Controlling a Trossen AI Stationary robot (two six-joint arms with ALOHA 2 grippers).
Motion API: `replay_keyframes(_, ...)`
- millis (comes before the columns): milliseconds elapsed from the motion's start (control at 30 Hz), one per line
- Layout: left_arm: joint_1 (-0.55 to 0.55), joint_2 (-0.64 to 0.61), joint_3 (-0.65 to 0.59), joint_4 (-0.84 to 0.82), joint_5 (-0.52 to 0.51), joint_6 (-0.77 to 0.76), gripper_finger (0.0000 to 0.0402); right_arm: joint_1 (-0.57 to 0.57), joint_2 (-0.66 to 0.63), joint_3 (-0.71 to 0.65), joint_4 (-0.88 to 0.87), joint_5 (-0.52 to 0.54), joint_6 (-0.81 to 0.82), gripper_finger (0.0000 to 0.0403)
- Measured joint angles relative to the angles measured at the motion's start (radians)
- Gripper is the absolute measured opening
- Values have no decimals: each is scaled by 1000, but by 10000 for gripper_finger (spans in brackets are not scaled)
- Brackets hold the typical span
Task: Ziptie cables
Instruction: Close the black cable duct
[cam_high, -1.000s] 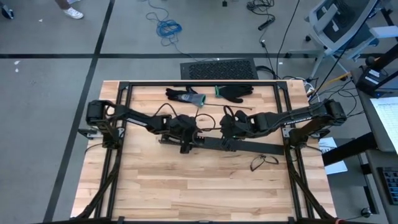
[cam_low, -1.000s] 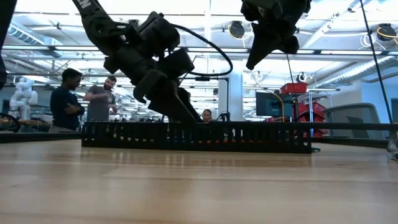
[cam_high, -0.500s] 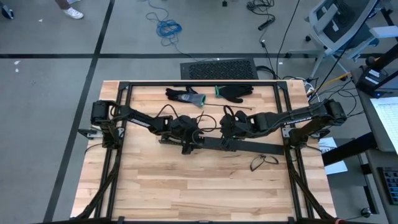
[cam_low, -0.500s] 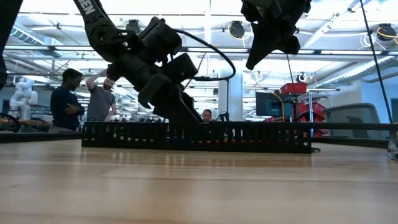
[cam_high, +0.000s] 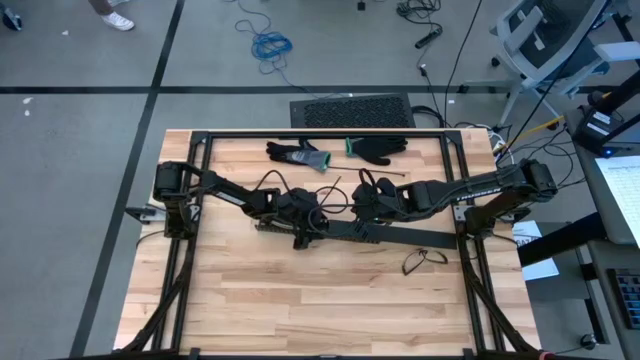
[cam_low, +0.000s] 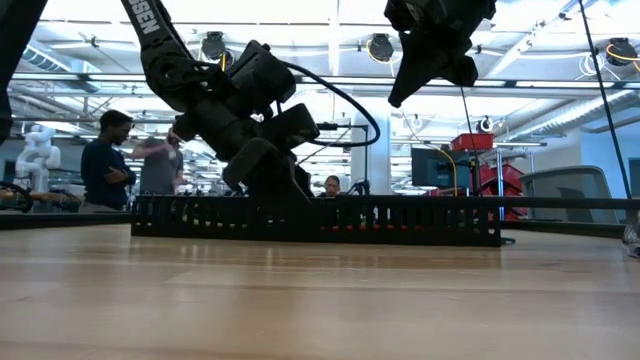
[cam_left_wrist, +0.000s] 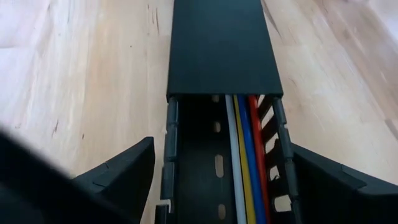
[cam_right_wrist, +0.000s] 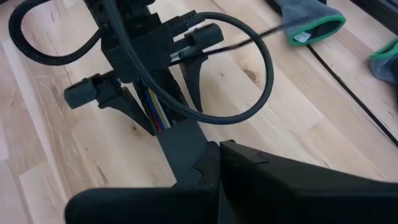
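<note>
Cables (cam_left_wrist: 247, 163): lying in the open duct (cam_left_wrist: 221, 56), lengthwise along it.
Left gripper (cam_left_wrist: 217, 186): nearer; jaws apart, straddling duct, cables between.
Right gripper (cam_low: 400, 98): jaws together, raised above the worktop (cam_high: 330, 290).

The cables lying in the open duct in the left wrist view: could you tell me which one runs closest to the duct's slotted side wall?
The red cable. It lies outermost in the bundle, against the slotted wall, with the blue, yellow and pale grey cables beside it toward the duct's middle.
</note>
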Motion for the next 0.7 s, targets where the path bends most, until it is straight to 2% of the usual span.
replay_keyframes(233,2,0,0,44,-3,-47,315,0,0,0,3,0,-2,0)
replay_keyframes(433,3,0,0,42,-3,-47,279,0,0,0,10,-3,-2,0)
replay_keyframes(567,3,0,0,41,-4,-47,259,1,12,0,10,-77,5,0)
replay_keyframes(700,3,0,0,41,-5,-47,256,22,55,0,17,-83,18,0)
